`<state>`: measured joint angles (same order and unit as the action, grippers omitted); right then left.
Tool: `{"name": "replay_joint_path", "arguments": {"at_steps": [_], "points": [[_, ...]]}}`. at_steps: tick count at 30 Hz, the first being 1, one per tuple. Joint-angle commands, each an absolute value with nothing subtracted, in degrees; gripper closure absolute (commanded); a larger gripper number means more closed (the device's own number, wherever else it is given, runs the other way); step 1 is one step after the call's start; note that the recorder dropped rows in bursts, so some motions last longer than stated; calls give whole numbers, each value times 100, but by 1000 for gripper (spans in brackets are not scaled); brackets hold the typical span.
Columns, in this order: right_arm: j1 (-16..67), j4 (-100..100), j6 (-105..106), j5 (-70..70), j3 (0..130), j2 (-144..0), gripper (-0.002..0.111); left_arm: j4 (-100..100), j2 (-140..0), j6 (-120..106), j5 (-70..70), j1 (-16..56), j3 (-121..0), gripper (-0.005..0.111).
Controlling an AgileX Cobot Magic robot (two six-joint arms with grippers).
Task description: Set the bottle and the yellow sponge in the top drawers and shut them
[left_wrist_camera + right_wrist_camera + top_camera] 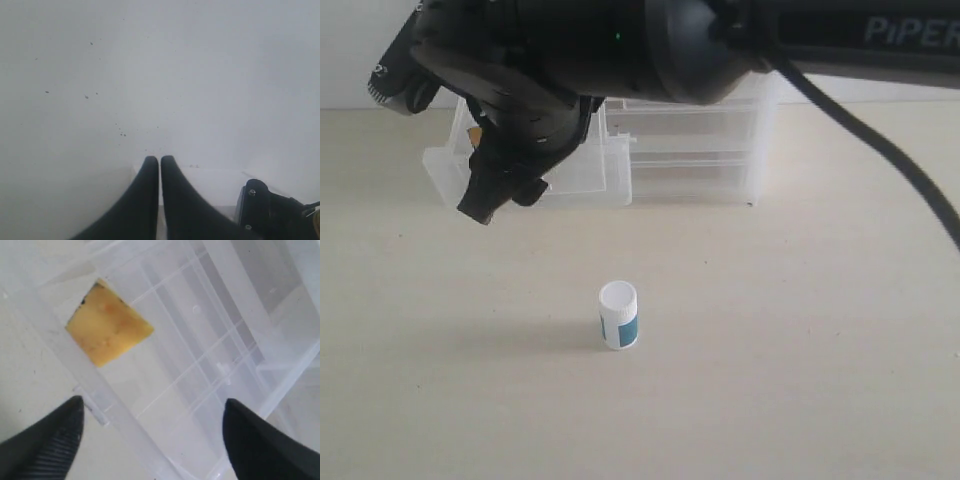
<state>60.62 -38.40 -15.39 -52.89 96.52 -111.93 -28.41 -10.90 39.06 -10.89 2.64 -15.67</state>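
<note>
**A:** Exterior view first: where is the right gripper (503,196)?

**B:** It hangs over the pulled-out top drawer (565,175) of the clear cabinet (695,150). Its arm crosses the top of the picture. From this angle I can't tell how the jaws stand.

**A:** What room is there around it?

**B:** The drawer's front rim lies just under the fingertips. On the camera's side of the gripper the table (800,350) is open. Only the bottle (618,316) stands there, upright, well apart from both gripper and cabinet. A black cable (880,150) slants down in front of the cabinet's far side, away from the gripper.

**A:** And the left wrist view?

**B:** The left gripper (160,162) has its fingers pressed together with nothing between them. Ahead of it is a pale, blank surface with a few dark specks. A black fitting (270,210) sits beside the fingers.

**A:** Right wrist view?

**B:** The fingers (50,440) stand wide apart and hold nothing. The yellow sponge (107,330) lies flat inside the clear drawer, beyond the fingertips and nearer this one, touching neither. The drawer's front edge runs slantwise across the gap between the fingers. A small tab (92,410) on that edge sits just beside the same fingertip
</note>
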Motion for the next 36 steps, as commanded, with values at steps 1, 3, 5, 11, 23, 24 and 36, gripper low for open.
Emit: {"name": "replay_joint_path", "arguments": {"at_steps": [1, 3, 5, 11, 23, 24, 36], "points": [[6059, -3480, -1569, -5346, 9662, -10897, 23, -2824, -1072, 3887, -1125, 251, -1546, 103], [6059, -2912, -1484, -4970, 9662, -10731, 23, -2824, -1072, 3887, -1125, 251, -1546, 103], [6059, -2745, -1472, -4512, 9662, -10627, 24, -2824, -1072, 3887, -1125, 251, -1546, 103], [6048, -2813, -1662, -3640, 9662, -10735, 108, -2824, -1072, 3887, -1114, 251, -1546, 103], [6048, -3222, -1950, -3499, 9662, -11147, 103, -2824, -1072, 3887, -1114, 251, -1546, 103], [6048, -3210, -1950, -3486, 9662, -11147, 103, -2824, -1072, 3887, -1114, 251, -1546, 103], [5478, -3249, -2203, -3594, 9662, -11328, 103, -2824, -1072, 3887, -1069, 251, -1546, 103]]}}
